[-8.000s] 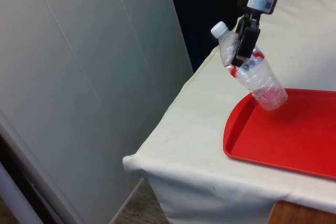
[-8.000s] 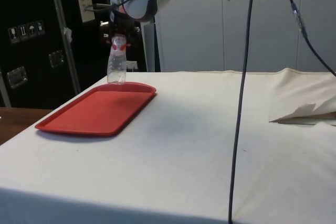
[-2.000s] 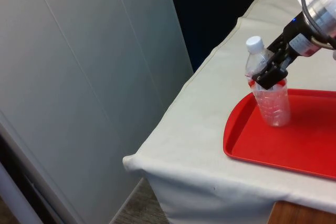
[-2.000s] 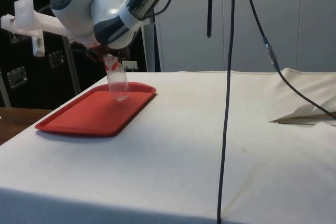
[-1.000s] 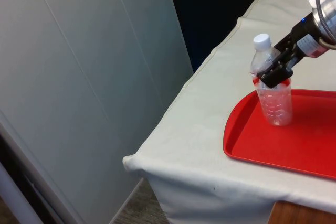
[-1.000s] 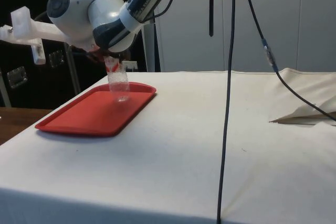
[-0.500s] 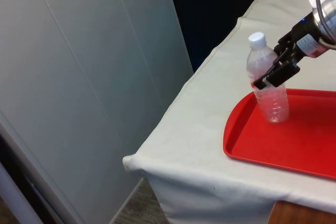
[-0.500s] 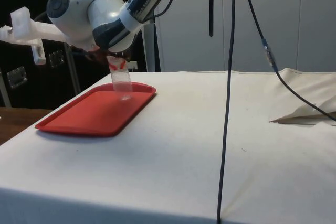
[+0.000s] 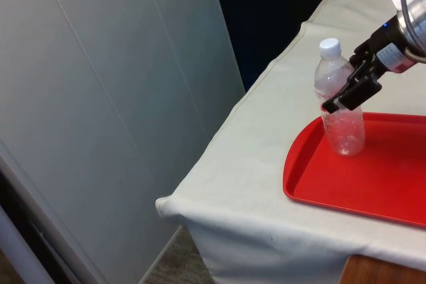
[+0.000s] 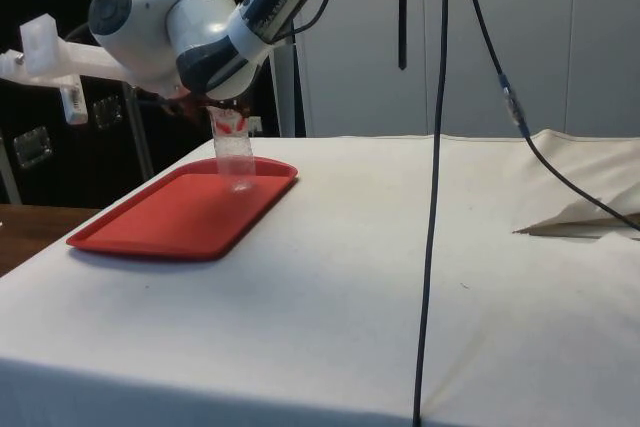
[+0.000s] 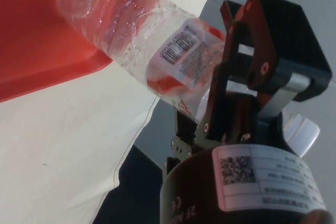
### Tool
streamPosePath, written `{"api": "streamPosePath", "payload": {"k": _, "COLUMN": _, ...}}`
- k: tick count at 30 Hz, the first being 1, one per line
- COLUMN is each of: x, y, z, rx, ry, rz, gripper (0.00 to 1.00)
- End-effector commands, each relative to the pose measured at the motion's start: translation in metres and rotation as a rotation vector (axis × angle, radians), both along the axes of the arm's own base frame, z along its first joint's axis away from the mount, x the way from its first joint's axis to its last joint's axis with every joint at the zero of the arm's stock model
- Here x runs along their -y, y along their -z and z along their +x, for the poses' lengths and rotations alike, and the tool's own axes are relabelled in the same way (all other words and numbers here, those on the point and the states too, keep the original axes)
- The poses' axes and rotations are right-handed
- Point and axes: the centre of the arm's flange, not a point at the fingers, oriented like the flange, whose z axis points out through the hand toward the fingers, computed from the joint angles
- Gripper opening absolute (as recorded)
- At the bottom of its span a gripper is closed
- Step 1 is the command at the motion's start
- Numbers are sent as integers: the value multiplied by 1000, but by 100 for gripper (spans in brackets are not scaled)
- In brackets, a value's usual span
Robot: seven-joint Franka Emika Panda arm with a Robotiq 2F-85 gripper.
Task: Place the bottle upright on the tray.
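Now bottle [image 9: 341, 104] upright on red tray [image 9: 373, 177], fingers [image 9: 351, 96] spread loosely around its label, not gripping

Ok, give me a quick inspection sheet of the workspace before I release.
Surface: table under white cloth, rumpled at one corner.
Job's things: clear plastic bottle with white cap and red label standing about upright on the flat red plastic tray, near a corner.
Clutter: nothing seen.
Gripper: black two-finger gripper around the bottle's upper part.
Cables: black cables hanging over the table.
Surroundings: grey wall panels, dark cabinets.
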Motion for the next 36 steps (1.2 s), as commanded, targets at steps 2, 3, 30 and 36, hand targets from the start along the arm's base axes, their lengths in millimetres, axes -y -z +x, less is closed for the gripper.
{"api": "streamPosePath", "payload": {"k": 2, "x": -1, "y": 0, "z": 0, "rx": -1, "ry": 1, "rz": 0, "gripper": 100}}
{"api": "streamPosePath", "payload": {"k": 3, "x": -5, "y": -1, "z": 0, "rx": 1, "ry": 5, "rz": 1, "gripper": 100}}
{"api": "streamPosePath", "payload": {"k": 30, "x": -45, "y": -26, "z": 2, "rx": -15, "ry": 66, "rz": -28, "gripper": 100}}
{"api": "streamPosePath", "payload": {"k": 36, "x": -51, "y": -38, "z": 1, "rx": -18, "ry": 88, "rz": -36, "gripper": 100}}
